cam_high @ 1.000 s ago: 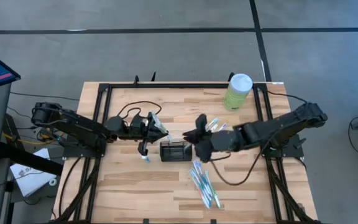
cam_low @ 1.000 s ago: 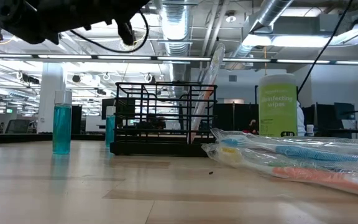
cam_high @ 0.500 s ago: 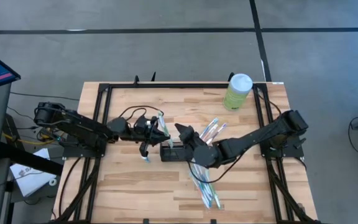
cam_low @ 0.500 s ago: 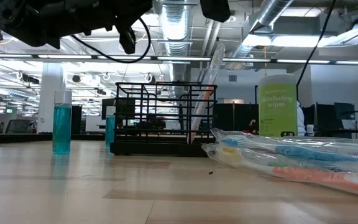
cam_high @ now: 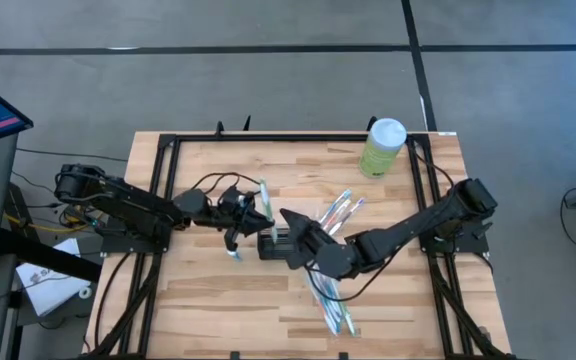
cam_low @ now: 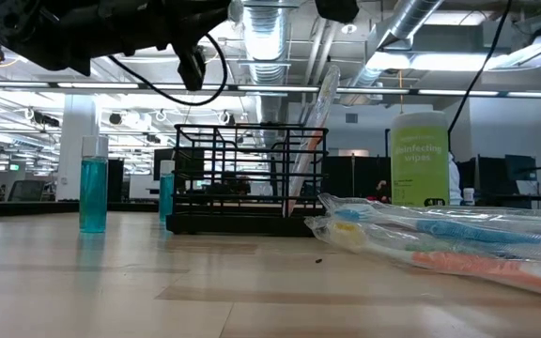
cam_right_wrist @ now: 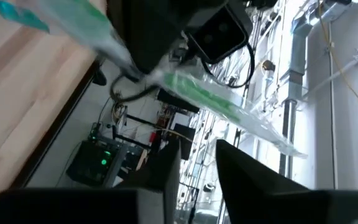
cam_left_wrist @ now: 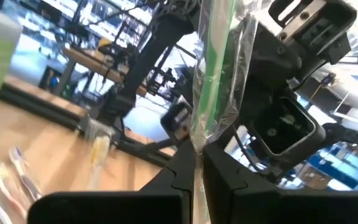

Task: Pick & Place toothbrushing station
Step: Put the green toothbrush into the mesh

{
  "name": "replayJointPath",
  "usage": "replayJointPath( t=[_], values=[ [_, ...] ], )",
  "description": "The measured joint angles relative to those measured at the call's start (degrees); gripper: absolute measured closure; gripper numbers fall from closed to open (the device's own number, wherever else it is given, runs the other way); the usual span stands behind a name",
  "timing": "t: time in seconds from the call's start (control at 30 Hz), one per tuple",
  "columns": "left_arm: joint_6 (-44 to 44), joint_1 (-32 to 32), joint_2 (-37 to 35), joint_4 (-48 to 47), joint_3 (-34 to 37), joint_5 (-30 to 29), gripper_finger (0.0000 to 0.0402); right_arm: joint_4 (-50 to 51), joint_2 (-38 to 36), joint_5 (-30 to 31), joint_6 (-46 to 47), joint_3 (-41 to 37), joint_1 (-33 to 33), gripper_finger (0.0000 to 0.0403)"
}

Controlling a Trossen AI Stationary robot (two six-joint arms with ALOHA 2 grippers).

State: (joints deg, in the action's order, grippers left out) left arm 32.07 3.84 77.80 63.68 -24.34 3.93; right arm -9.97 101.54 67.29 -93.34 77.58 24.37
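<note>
The black wire-mesh toothbrushing station (cam_high: 280,244) (cam_low: 248,178) stands on the table's middle. My left gripper (cam_high: 251,208) (cam_left_wrist: 197,165) hovers just left of it, shut on a green toothbrush in a clear wrapper (cam_high: 264,192) (cam_left_wrist: 213,81). My right gripper (cam_high: 288,224) (cam_right_wrist: 197,155) hangs over the station, open, facing that toothbrush (cam_right_wrist: 210,96), which crosses just beyond its fingertips. Another wrapped toothbrush (cam_low: 311,141) slants up at the station's right end. My left gripper pinches the wrapper near its lower end (cam_left_wrist: 199,142) between its two fingers. They come level from the table's left and lie across the toothbrush. The toothbrush juts past them toward the far edge, clear of the table. Whether my right gripper touches the wrapper, I cannot tell.
Several wrapped toothbrushes (cam_high: 330,300) (cam_low: 440,239) lie on the table near and right of the station, and more (cam_high: 344,208) slant at its right. A pale-green canister with a white lid (cam_high: 383,147) stands at the far right. Small blue bottles (cam_low: 93,183) stand left of the station.
My right gripper has swung from the station's right toward the table's left and down, rolling its wrist, and now faces the held toothbrush. My left gripper has rolled, so the toothbrush has turned to point more squarely at the far edge.
</note>
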Motion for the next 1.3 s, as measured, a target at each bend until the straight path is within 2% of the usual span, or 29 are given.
replayJointPath(
  t=[0.17,0.3,0.5,0.83,1.13,1.3],
  values=[
    [4.71,0.00,0.00,-1.83,0.00,1.99,0.0396,0.01,0.00,-0.49,-3.03,0.00,0.00,0.0259],
    [8.12,0.00,0.00,-1.84,0.00,3.70,0.0396,0.00,0.00,-1.41,-3.79,0.00,-0.01,0.0241],
    [11.73,0.12,0.02,-1.88,0.00,4.28,0.0396,-0.96,0.00,-4.33,-5.82,0.00,-0.06,0.0249],
    [12.15,1.77,0.02,-1.86,0.00,5.04,0.0396,-2.09,0.00,-8.02,-7.74,0.00,-1.57,0.0279],
    [11.98,1.77,0.02,-1.86,0.00,5.04,0.0396,-2.65,0.00,-13.48,-7.76,0.00,-2.33,0.0260],
    [11.96,1.77,0.02,-1.86,0.00,5.02,0.0396,-2.81,0.00,-13.55,-8.70,0.00,-2.28,0.0248]
  ],
)
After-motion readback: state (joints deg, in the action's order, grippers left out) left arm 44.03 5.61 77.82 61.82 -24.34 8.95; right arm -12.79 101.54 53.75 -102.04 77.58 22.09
